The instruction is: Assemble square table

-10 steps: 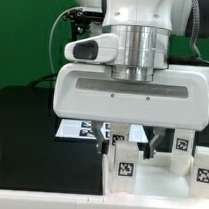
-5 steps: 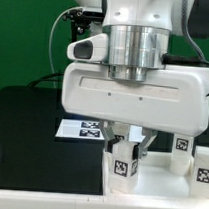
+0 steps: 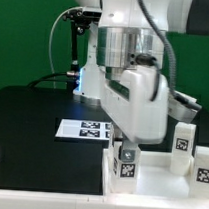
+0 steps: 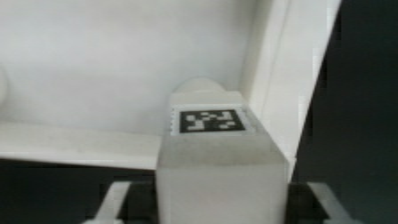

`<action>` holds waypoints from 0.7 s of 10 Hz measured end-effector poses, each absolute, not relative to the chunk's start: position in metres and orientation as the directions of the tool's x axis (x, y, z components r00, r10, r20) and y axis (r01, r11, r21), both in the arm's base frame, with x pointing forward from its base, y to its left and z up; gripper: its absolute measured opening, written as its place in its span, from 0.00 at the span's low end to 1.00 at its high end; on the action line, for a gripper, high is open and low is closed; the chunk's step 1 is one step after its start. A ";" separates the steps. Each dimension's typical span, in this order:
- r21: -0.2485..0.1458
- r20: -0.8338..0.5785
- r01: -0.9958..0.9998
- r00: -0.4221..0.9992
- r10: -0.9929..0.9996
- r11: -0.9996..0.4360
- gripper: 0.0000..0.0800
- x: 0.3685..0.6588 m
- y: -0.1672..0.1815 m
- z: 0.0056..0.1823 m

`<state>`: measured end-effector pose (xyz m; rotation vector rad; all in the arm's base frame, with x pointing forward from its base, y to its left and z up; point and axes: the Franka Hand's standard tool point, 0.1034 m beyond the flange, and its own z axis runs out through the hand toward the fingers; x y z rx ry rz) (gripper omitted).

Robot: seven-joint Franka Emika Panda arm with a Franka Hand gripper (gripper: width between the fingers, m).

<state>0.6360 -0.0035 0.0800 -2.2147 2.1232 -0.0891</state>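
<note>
Turned about its vertical axis since a second ago, the wrist now shows its narrow side, suggesting a leg is being screwed in. Pointing straight down, the gripper (image 3: 125, 151) pinches the leg (image 3: 125, 164) upright at the table's near edge. Judging by this, next comes releasing, turning back and regripping.
</note>
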 end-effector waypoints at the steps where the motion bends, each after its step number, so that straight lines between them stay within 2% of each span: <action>1: -0.092 -0.027 -0.994 -0.053 -0.998 0.055 0.36 0.635 -0.003 0.079; 2: -0.090 -0.039 -0.985 -0.141 -0.989 0.144 0.36 0.635 -0.002 0.080; 4: -0.089 -0.041 -0.981 -0.168 -0.985 0.172 0.36 0.635 -0.002 0.079; 5: -0.088 -0.042 -0.981 -0.169 -0.985 0.173 0.50 0.635 -0.002 0.079; 6: -0.090 -0.032 -0.991 -0.092 -0.995 0.095 0.50 0.635 -0.002 0.078; 7: -0.102 -0.012 -0.990 0.094 -0.995 -0.092 0.67 0.636 -0.001 0.078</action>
